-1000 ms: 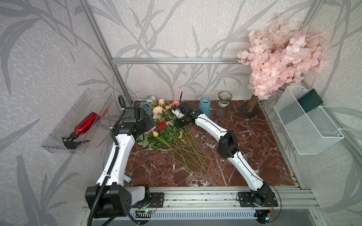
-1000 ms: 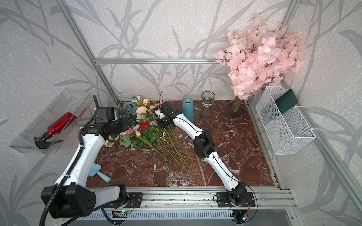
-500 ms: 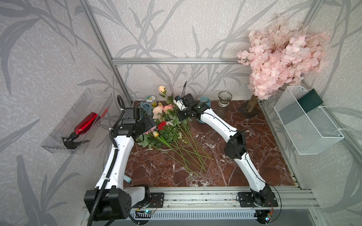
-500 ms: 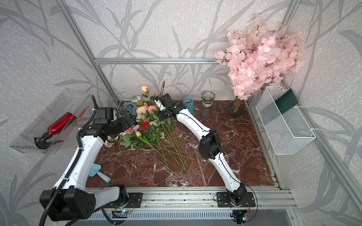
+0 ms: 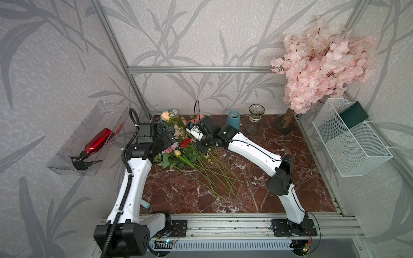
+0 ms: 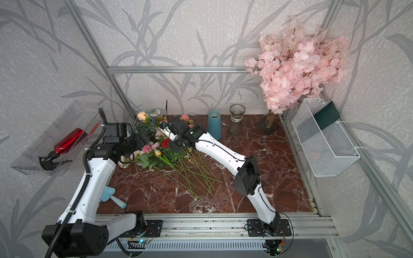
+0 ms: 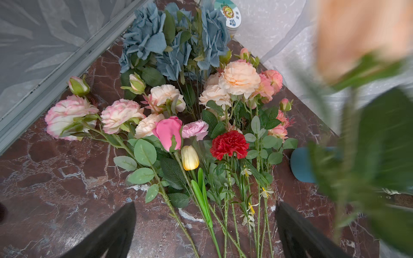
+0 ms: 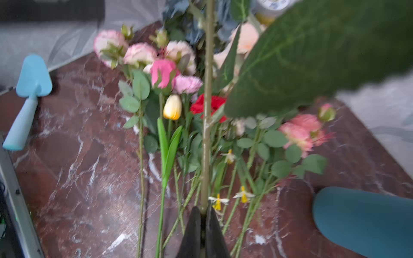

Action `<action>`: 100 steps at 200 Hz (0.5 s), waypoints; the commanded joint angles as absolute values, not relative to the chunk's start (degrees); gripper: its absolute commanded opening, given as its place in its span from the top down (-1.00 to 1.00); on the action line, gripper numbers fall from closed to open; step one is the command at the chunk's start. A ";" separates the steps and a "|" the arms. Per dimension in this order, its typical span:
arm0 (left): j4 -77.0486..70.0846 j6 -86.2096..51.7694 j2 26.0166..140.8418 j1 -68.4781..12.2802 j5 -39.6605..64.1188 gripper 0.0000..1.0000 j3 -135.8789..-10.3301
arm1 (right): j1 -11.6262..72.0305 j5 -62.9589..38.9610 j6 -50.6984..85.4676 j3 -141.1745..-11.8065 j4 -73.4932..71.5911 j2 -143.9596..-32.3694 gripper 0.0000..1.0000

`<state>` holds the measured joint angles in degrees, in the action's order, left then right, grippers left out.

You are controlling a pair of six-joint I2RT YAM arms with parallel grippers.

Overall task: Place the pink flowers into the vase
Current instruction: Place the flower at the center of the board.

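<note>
No legible text; jar lid (image 7: 228, 13) sticker lettering perhaps present, unreadable.

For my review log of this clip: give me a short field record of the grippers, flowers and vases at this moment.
right gripper: shut on a thin green stem, held above the pile
held flower: its peach head stands up above the other blooms
left gripper: open, over the lying stems, holding nothing
flower pile: pink, peach, red, yellow and blue blooms lying on the marble table
blue vase: upright, no flowers in it
glass vase: upright, no flowers in it
</note>
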<state>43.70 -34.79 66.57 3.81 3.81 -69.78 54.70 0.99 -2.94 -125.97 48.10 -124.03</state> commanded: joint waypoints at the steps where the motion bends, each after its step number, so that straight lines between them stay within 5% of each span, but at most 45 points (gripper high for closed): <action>1: 45.57 -36.64 64.87 3.87 1.19 -0.96 -72.06 | 55.62 -1.47 0.73 -116.43 45.38 -119.26 1.00; 60: 45.70 -36.65 64.78 3.84 1.36 -0.96 -72.41 | 56.73 -9.51 8.43 -103.14 37.06 -121.06 1.00; 100: 45.70 -36.30 64.78 3.86 1.38 -0.96 -72.15 | 56.75 -8.49 6.62 -108.33 42.21 -123.61 0.23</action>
<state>44.64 -36.03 65.69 3.81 2.63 -70.81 56.49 -8.25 6.81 -105.01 40.71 -122.74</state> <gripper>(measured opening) 0.980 0.316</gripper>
